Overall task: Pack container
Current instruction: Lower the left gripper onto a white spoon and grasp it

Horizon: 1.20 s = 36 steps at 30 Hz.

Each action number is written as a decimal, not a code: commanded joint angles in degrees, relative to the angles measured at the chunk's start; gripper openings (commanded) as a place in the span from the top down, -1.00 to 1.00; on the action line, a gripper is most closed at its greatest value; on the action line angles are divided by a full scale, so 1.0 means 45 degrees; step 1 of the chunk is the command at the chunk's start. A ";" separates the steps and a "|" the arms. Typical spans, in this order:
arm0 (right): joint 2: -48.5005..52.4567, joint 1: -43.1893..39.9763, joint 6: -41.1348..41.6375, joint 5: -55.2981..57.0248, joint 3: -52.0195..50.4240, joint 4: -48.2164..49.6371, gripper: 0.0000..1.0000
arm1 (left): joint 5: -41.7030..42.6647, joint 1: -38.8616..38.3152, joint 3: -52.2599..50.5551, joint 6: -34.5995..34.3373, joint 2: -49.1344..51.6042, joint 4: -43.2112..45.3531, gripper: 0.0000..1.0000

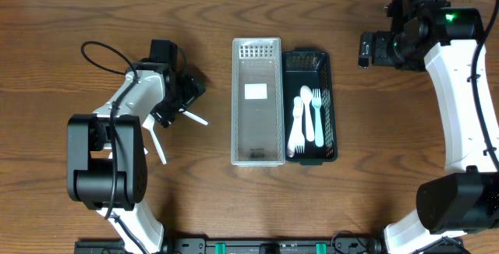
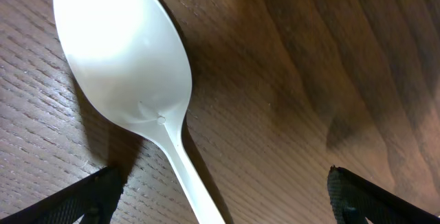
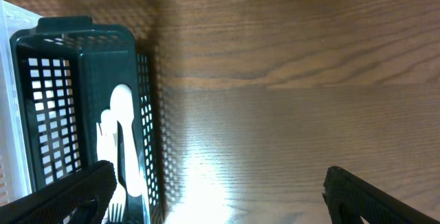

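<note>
I'm holding the left tool [image 2: 220, 207] low over the worktop [image 2: 309, 59] with its fingers [image 2: 82, 196] spread wide. Nothing is being gripped. The handle of a white plastic spoon [image 2: 124, 52] is running down between the two tips, closer to the left one, and the bowl is lying face up just ahead of them. From overhead I'm also seeing a second white piece [image 1: 158, 146] lying loose on the wood near that arm, though I can't tell what kind it is.

So I'm reading this as the pick-up step: the tool is lined up on the spoon but hasn't closed yet. Next I'm expecting to settle it until the tips bracket the thin handle, then pinch. The handle is narrow and flat against the wood, so I'm judging that the tips need to get right down to the surface or they'll slide over it.

Further out, the clear container [image 1: 257, 129] is sitting in the middle, looking empty, with the dark basket [image 1: 330, 90] touching its side and carrying more white cutlery [image 1: 306, 118]. The right tool [image 3: 220, 196] is hanging spread and empty beside the basket's far end.
</note>
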 commanded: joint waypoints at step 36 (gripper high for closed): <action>-0.0083 -0.0058 -0.0175 -0.0092 -0.0083 -0.0015 -0.98 | -0.2093 0.0049 0.0029 -0.1394 0.0345 -0.0986 0.63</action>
